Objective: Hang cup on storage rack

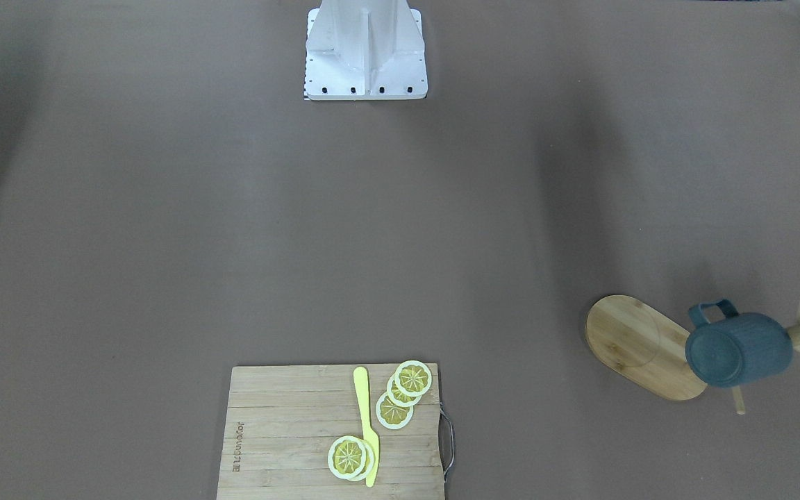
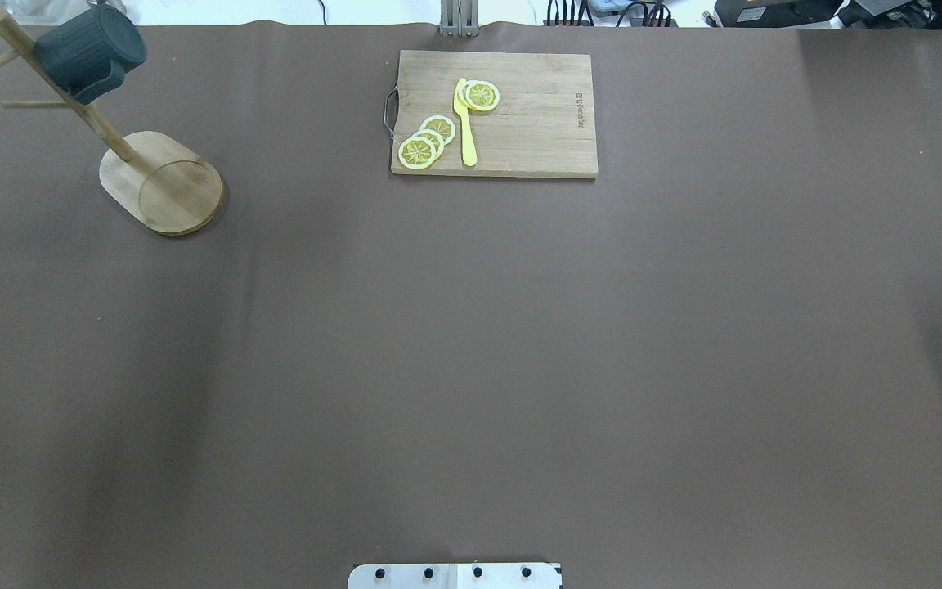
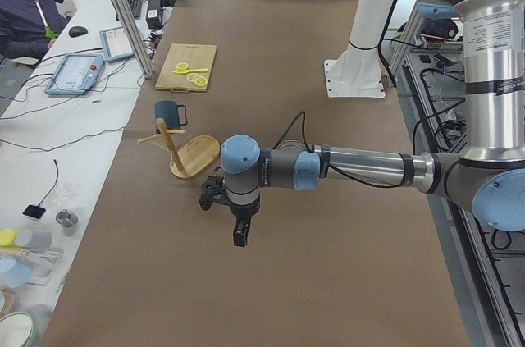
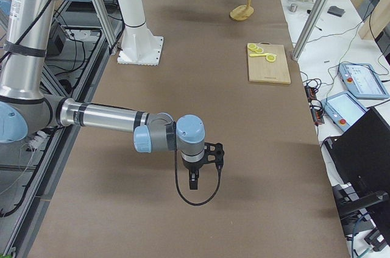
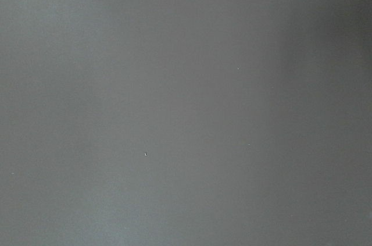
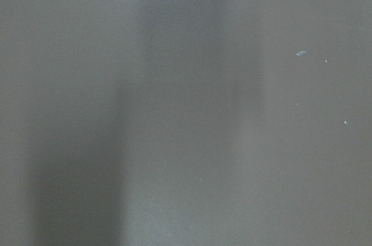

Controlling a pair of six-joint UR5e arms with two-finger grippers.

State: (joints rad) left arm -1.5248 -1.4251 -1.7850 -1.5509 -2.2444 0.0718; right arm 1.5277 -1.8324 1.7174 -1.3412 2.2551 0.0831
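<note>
Cup (image 1: 739, 348) hangs on peg of storage rack (image 1: 632, 340), clear of table (image 1: 400, 229), tilted, against upper post. Rack upright near far table corner on robot's left. Cutting board (image 1: 282, 430) with lemon slices (image 1: 394, 410) and yellow knife (image 1: 367, 423) well apart from rack. Left gripper (image 3: 239, 239) and right gripper (image 4: 194, 183) point down over bare table. Fingers on both: cannot tell whether parted or closed.

Cup (image 3: 171, 111) on storage rack (image 3: 199, 154)
</note>
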